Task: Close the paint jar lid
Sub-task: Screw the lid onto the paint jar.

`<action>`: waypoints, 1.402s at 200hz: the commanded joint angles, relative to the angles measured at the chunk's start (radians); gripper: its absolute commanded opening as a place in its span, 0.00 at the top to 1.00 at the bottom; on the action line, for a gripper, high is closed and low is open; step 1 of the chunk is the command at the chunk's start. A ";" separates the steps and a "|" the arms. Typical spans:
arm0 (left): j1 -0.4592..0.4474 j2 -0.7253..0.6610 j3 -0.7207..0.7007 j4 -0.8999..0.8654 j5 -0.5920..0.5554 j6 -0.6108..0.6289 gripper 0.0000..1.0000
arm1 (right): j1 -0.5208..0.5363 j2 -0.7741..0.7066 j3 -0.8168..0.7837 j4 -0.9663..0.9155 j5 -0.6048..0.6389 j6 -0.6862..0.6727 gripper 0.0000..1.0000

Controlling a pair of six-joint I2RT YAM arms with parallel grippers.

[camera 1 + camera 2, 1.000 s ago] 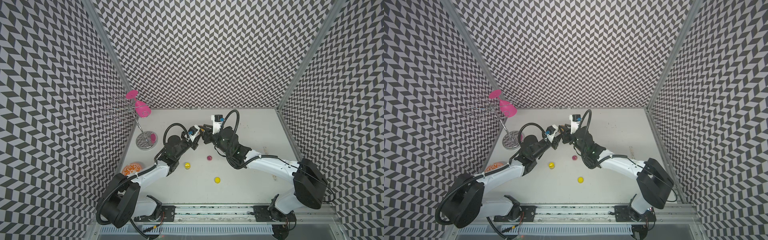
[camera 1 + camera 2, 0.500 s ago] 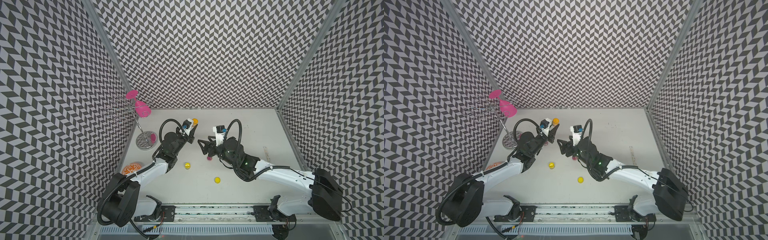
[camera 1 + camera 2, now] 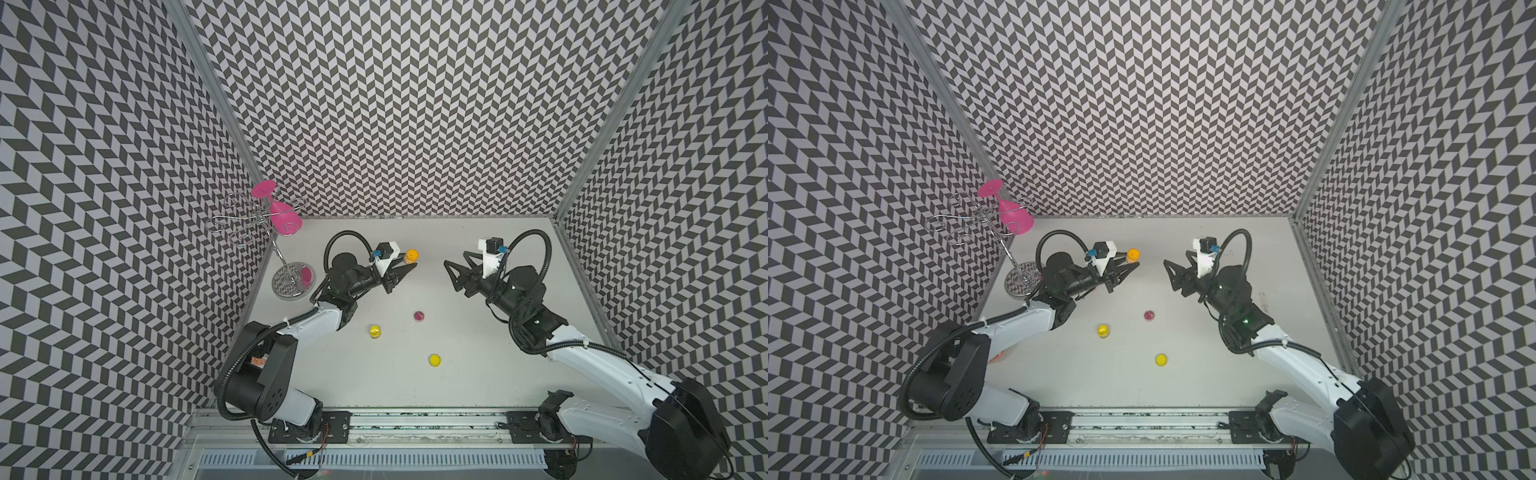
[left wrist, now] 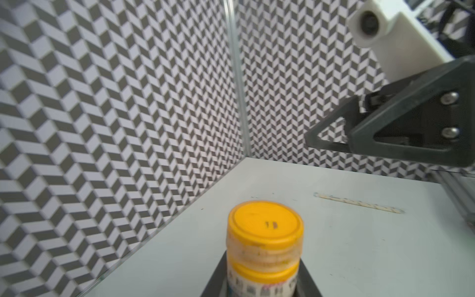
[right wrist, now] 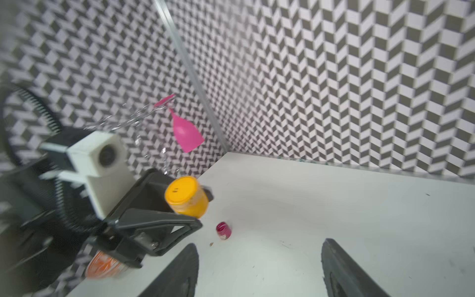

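- Since the paint jar looks light, rigid and slick-sided, I'd grip its body low and leave the yellow lid free.
- My left gripper is clamped on the jar and holds it tilted above the table near the back, arm stretched forward.
- My right gripper hangs well apart, jaws wide, empty.

White-shelled arms, black joints, ribbed black cable loops, white wrist cameras, black triangular fingers
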 commanded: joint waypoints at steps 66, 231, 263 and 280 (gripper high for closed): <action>-0.019 0.022 0.050 0.010 0.363 0.034 0.73 | -0.009 0.077 0.157 -0.039 -0.512 -0.382 0.35; -0.033 0.009 0.055 -0.013 0.344 0.052 0.73 | -0.008 0.195 0.202 -0.005 -0.569 -0.351 0.51; -0.033 0.010 0.056 -0.013 0.340 0.050 0.73 | -0.008 0.201 0.209 -0.008 -0.559 -0.346 0.60; -0.032 0.009 0.056 -0.014 0.336 0.049 0.73 | -0.008 0.208 0.215 -0.019 -0.551 -0.348 0.62</action>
